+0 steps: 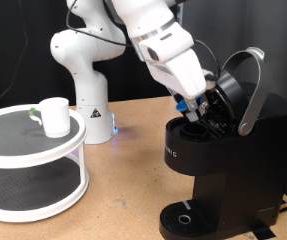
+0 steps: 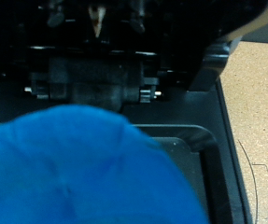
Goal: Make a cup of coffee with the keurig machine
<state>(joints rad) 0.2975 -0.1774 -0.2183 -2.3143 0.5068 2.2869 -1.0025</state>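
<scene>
Presently itemising what is showing. Item one: my end effector, reaching down into the open top of the large boxy matte-black keurig machine at the exterior view's right, its rounded silver-rimmed lid standing raised behind. A blue-topped pod is sitting at my fingertips just above the machine's chamber; in the wrist view that blue top is filling the foreground, with the dark chamber directly beyond it along my fingers. I am judging myself clenched on the pod, though the fingers themselves are hidden. Item two: the small white cylindrical cup, standing upright on the top tier of a round white two-tier stand, well apart toward the exterior view's left. Item three: the machine's round drip tray, carrying no cup. Item four: the wooden table bearing everything.
</scene>
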